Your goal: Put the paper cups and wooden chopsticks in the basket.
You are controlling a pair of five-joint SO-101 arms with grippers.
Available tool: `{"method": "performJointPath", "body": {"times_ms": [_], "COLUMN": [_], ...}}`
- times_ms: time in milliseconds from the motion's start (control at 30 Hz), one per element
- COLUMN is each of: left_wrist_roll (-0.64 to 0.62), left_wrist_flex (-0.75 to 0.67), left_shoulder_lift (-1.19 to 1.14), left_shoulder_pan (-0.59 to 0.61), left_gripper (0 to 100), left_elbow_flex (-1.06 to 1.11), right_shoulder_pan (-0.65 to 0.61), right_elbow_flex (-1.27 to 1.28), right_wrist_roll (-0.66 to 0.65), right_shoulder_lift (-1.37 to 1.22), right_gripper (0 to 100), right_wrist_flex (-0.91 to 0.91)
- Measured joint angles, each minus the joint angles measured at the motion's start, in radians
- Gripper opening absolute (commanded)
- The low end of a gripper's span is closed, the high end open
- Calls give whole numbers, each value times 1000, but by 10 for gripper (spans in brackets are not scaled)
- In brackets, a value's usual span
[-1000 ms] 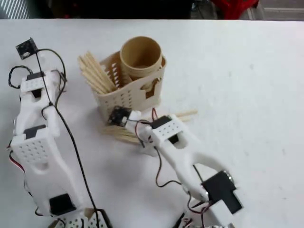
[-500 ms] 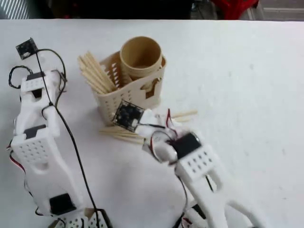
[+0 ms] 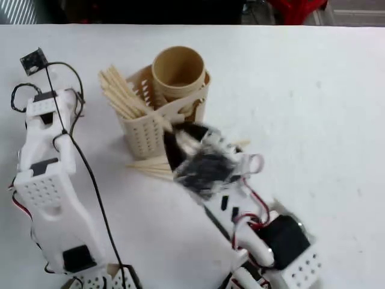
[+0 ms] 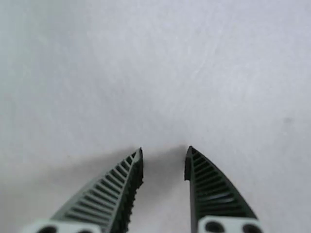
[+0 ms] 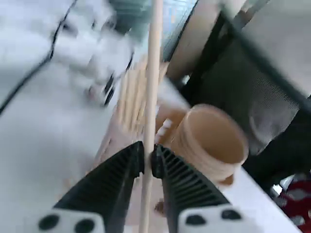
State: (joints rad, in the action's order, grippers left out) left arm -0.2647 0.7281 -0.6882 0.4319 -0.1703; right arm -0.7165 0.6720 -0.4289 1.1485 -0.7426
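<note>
Beside the basket (image 3: 143,129), right claw (image 5: 147,160) clamps one chopstick (image 5: 154,73), seen from its wrist; left claw (image 4: 164,158) gapes.

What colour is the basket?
Cream; the basket shows best in the high view.

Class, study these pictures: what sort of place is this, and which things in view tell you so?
Probably a robotics lab or workshop bench. Two white arms with bare wires sit on a plain white table, and a basket of chopsticks and a paper cup looks like a practice set-up.
</note>
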Motion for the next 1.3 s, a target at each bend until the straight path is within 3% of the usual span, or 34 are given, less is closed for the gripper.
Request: {"method": "performJointPath", "body": {"times_ms": [133, 200, 433, 600, 800, 1133, 1300], "left_wrist_roll": [0, 0, 0, 0, 0, 0, 0], "left_wrist_flex": [0, 0, 0, 0, 0, 0, 0], "left_shoulder_lift": [0, 0, 0, 0, 0, 0, 0], "left_shoulder_pan": [0, 0, 0, 0, 0, 0, 0], "left_gripper": [161, 160, 160, 161, 161, 161, 161], "left_elbow_flex": [0, 0, 0, 0, 0, 0, 0], "right_shoulder_pan": [0, 0, -2, -2, 5, 23, 23], "right_elbow_flex": [-103, -190, -552, -614, -578, -491, -491], "right_wrist_roll": [66, 78, 83, 123, 296, 318, 318], "right_shoulder_lift": [-87, -181, -672, -865, -901, -902, -902], "right_gripper": [18, 18, 18, 18, 18, 24, 145], "right_wrist_flex": [347, 425, 450, 450, 460, 493, 488]}}
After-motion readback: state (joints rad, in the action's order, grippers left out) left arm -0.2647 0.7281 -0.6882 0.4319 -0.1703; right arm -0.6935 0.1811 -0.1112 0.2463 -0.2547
